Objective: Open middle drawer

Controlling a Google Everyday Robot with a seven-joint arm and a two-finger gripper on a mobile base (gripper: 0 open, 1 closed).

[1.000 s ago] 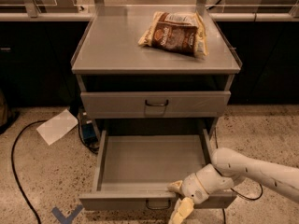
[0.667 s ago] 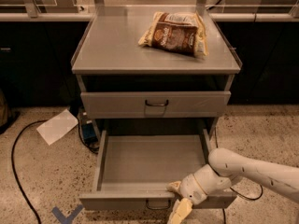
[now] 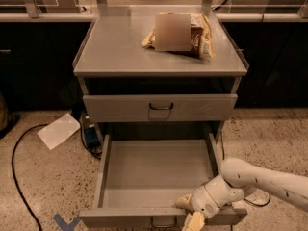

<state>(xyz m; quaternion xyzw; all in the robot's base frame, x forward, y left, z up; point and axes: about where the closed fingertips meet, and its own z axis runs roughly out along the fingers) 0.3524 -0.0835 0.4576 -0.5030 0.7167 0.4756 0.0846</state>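
The middle drawer (image 3: 154, 177) is pulled far out of the grey cabinet and shows its plain grey tray. Its low flat front (image 3: 120, 217) runs along the bottom of the view, with the small dark wire loop handle (image 3: 163, 222) at its centre. My gripper (image 3: 192, 212) is at the drawer's front edge, just right of the handle, resting on or over the front lip. My white arm (image 3: 260, 179) comes in from the lower right.
A taller-fronted grey drawer (image 3: 160, 108) is closed above the open one. A snack bag (image 3: 179, 32) lies on the cabinet top (image 3: 115, 47). On the speckled floor at left are a white sheet (image 3: 58, 130), a black cable (image 3: 19, 177) and blue tape (image 3: 65, 222).
My arm has shifted very slightly to the right. The drawer is pulled out slightly further than before, and the gripper stays at its front edge.
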